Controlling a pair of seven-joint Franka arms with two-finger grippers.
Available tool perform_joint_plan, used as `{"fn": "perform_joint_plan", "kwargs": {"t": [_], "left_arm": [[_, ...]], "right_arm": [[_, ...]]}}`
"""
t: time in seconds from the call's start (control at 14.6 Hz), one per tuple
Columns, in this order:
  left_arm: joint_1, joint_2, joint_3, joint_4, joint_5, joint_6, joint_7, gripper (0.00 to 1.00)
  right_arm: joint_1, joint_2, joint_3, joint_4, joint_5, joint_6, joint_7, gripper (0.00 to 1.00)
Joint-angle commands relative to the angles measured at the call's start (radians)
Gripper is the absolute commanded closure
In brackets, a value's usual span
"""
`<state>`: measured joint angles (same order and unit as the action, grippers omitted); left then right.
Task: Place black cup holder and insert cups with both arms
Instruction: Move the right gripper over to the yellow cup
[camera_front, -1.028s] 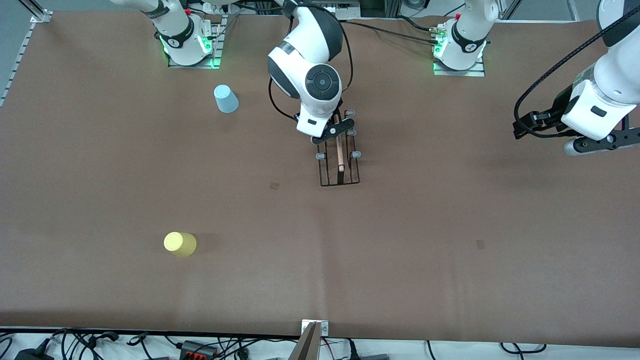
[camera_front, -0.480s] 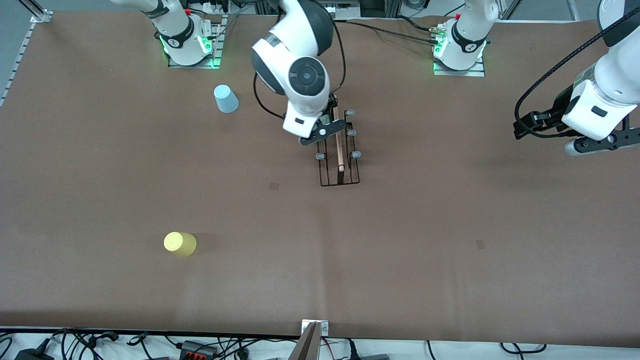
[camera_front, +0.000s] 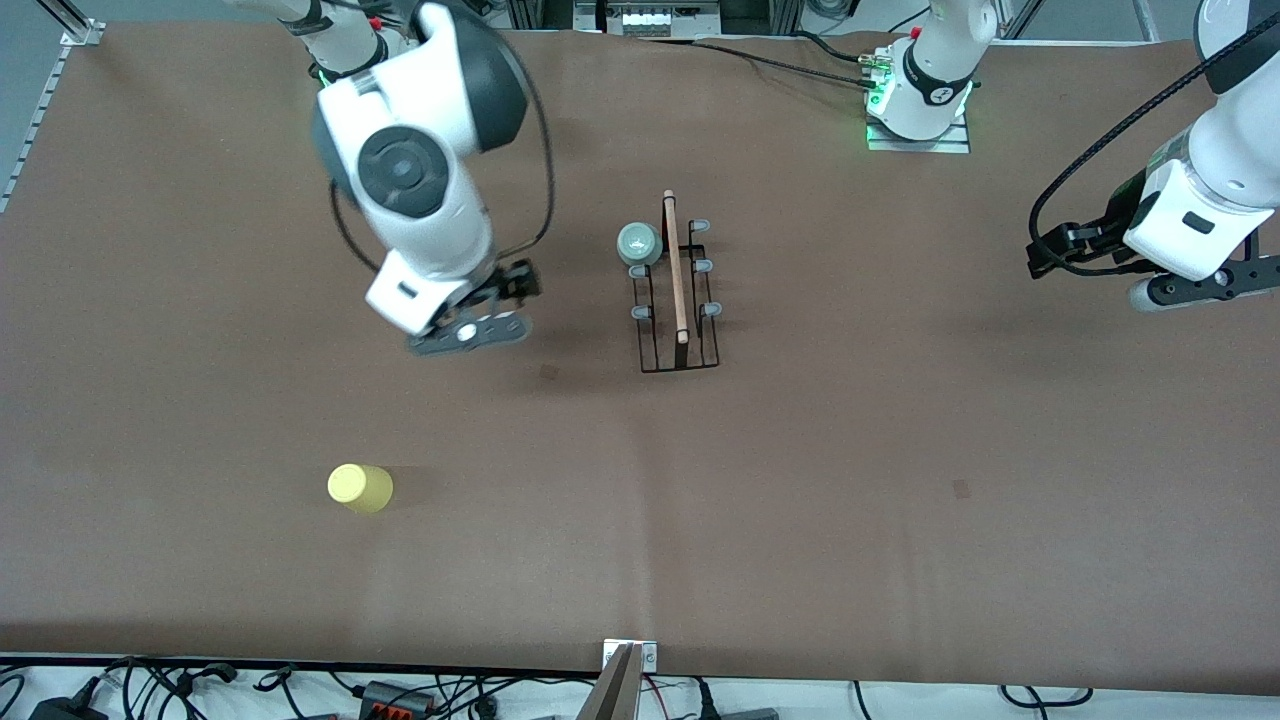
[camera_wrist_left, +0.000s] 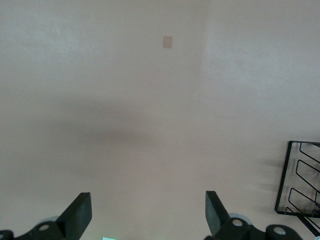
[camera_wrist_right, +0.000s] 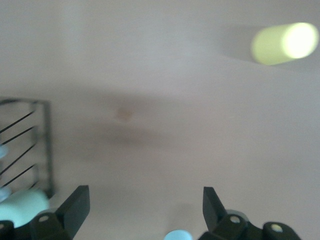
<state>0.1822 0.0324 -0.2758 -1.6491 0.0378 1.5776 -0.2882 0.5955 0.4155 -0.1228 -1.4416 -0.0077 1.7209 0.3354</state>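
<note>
A thin black wire cup holder (camera_front: 678, 300) with a wooden rod stands at upper centre of the brown desk (camera_front: 800, 480), one mint cup (camera_front: 639, 243) capping a prong. The yellow cup (camera_front: 359, 488), smooth plastic, lies at lower left, likely next. The right gripper (camera_front: 470, 325) hovers between them, jaws open and empty; the left gripper (camera_wrist_left: 145, 215) waits, open.

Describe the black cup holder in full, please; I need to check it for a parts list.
The black cup holder is a thin black wire rack standing upright on the brown table, between the arms' ends, nearer the right one. It has a rectangular base, a light wooden rod along its top, and upturned prongs with pale grey tips. A mint green cup sits upside down on one prong, on the side toward the right arm's end. No gripper touches it.
</note>
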Motion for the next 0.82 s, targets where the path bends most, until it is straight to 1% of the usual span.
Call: {"fn": "perform_joint_plan", "kwargs": {"t": [0.0, 0.07, 0.14, 0.27, 0.34, 0.41, 0.48, 0.62, 0.75], "left_arm": [[0.013, -0.017, -0.010, -0.014, -0.003, 0.004, 0.021, 0.00], [0.013, -0.017, -0.010, -0.014, -0.003, 0.004, 0.020, 0.00], [0.013, -0.017, -0.010, -0.014, -0.003, 0.004, 0.020, 0.00], [0.013, -0.017, -0.010, -0.014, -0.003, 0.004, 0.021, 0.00], [0.013, -0.017, -0.010, -0.014, -0.003, 0.004, 0.021, 0.00], [0.014, -0.017, -0.010, -0.014, -0.003, 0.004, 0.021, 0.00], [0.014, -0.017, -0.010, -0.014, -0.003, 0.004, 0.021, 0.00], [0.014, -0.017, -0.010, -0.014, -0.003, 0.004, 0.021, 0.00], [0.016, -0.017, -0.010, -0.014, -0.003, 0.004, 0.021, 0.00]], "right_arm": [[-0.106, 0.034, -0.012, -0.003, -0.018, 0.016, -0.006, 0.00], [-0.130, 0.054, -0.018, 0.004, -0.023, 0.040, 0.000, 0.00], [-0.164, 0.061, -0.038, 0.009, -0.020, 0.077, -0.009, 0.00], [-0.250, 0.083, -0.044, 0.009, -0.014, 0.100, -0.012, 0.00], [-0.266, 0.094, -0.044, 0.009, -0.017, 0.103, -0.007, 0.00], [-0.269, 0.123, -0.047, 0.009, -0.034, 0.149, -0.006, 0.00], [-0.273, 0.129, -0.047, 0.006, -0.038, 0.196, -0.004, 0.00], [-0.301, 0.161, -0.046, 0.003, -0.026, 0.247, -0.004, 0.00], [-0.318, 0.201, -0.046, 0.007, 0.004, 0.288, -0.009, 0.00]]}}
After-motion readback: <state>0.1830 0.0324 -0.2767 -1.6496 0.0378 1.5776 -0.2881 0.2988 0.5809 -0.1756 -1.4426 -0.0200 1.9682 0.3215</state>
